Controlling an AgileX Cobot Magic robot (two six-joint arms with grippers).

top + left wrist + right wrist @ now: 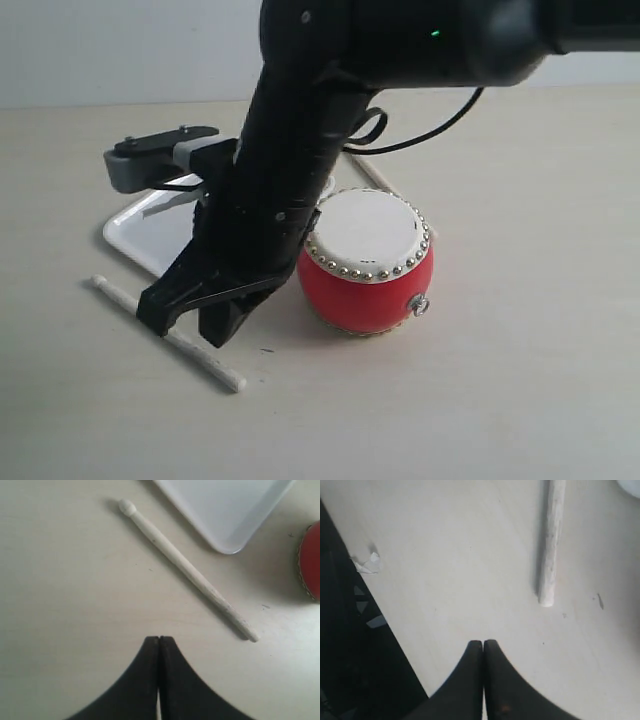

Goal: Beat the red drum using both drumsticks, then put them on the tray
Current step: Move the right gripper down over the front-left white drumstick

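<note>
Left of the red drum (pixel 365 265), flat on the bench (pixel 520 350): one drumstick (pixel 118 296), pale, with its rounded tip pointing away from the drum. Its middle is hidden in the exterior view by the right gripper. Left gripper's jaws pressed together, pinching nothing. The left wrist view shows the stick lying clear of their tips.

Left of the drum and farther back: one white tray (pixel 140 235). Its drum-side part is hidden behind the black arm (pixel 290 150). One tray corner is near the stick, not touching.

Only one arm shows in the exterior view, cut off at the top edge. A grey-and-black fitting (pixel 160 160) juts from it above the tray — cannot tell what it is.

One drum, upright, cream skin up, a ring of silver studs round the rim and a small metal ring on its side.

Behind the drum, toward its right: second drumstick (pixel 551 540). The exterior view shows only a short length of it. The right wrist view shows the other stick's blunt end on the bench, the rest cut off by the frame.

Right gripper (pixel 483 642) — jaws pressed together, empty, apart from that stick. I can make it out in the exterior view. A small white scrap (pixel 367 564) lies by the bench edge; its place relative to the drum is unclear.
</note>
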